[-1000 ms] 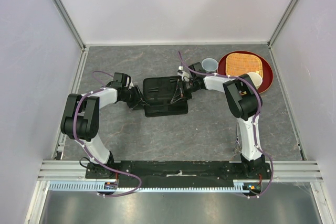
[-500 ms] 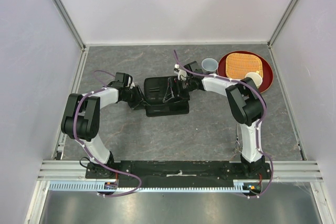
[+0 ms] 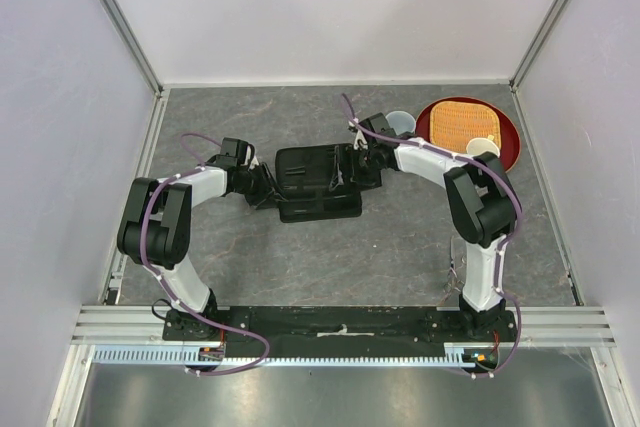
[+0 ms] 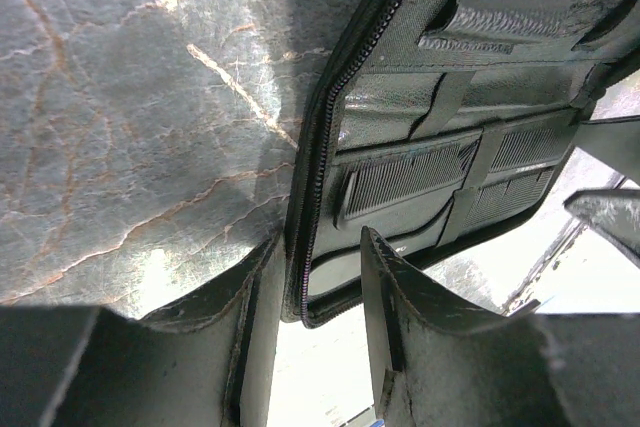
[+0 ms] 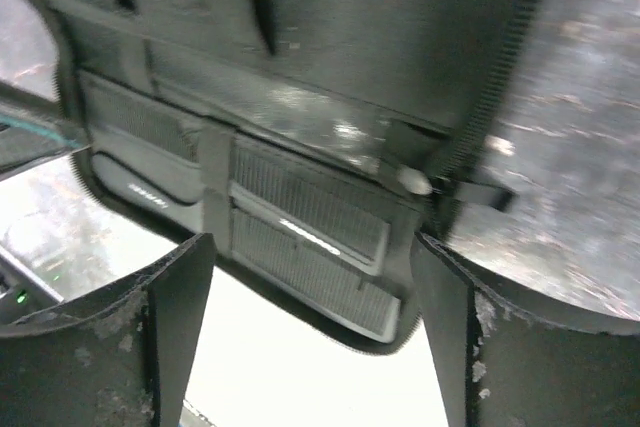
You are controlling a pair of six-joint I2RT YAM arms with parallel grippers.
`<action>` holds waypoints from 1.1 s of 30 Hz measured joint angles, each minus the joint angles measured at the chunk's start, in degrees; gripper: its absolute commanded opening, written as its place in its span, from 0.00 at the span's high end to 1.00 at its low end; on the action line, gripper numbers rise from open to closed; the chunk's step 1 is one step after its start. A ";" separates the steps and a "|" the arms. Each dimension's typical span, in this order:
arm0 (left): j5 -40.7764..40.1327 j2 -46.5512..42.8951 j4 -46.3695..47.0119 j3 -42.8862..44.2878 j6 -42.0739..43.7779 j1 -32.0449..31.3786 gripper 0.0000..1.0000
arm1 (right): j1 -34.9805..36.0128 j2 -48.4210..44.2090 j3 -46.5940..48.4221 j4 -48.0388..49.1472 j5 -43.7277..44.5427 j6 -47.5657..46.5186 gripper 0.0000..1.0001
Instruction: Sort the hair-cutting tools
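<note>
Changed since a second ago: right gripper (image 3: pixel 358 162) has pulled back from over the folding case (image 3: pixel 315 192) toward the case's right edge, and its jaws have gone from closed to wide apart. The left gripper (image 3: pixel 265 187) has stayed at the case's left edge.
Top view, layout: grey marbled table (image 3: pixel 400 247) between pale walls. The black case lies open at centre frame, with one arm reaching in from each side.
Top view, upper right: round red tray (image 3: pixel 505 152) carrying a woven mat (image 3: pixel 463 124) and a white cup (image 3: pixel 485 147). A second pale cup (image 3: pixel 400 121) sits just left of the tray, partly behind the right arm.
Left wrist view, gripper: two dark fingers rise from the bottom edge, clamped on the case's zippered rim, which runs up between them through mid-frame.
Left wrist view, task things: inside the case, right of centre, the plain comb (image 4: pixel 405 175) lies under a strap. The handled comb (image 4: pixel 505 197) lies just below it, parallel.
Left wrist view, left half: bare table with pale veins.
Right wrist view, gripper: fingers stand far apart at lower left and lower right, holding nothing.
Right wrist view, task things: both combs lie side by side, strapped into the case's lower panel at centre frame. This view is slightly blurred.
</note>
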 measured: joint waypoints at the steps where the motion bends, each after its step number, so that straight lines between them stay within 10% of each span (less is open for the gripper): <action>1: 0.00 0.00 0.00 0.00 0.00 0.00 0.57 | -0.15 -0.35 -0.11 -0.50 1.36 -0.13 0.17; 17: -6.01 -3.32 -2.10 -0.24 0.02 -0.50 0.57 | -1.07 -7.85 -1.33 -3.43 23.69 -1.49 0.59; 33: -9.49 -6.71 -2.95 -0.24 0.07 -0.48 0.57 | -1.07 0.46 -0.46 5.95 23.71 -1.40 0.48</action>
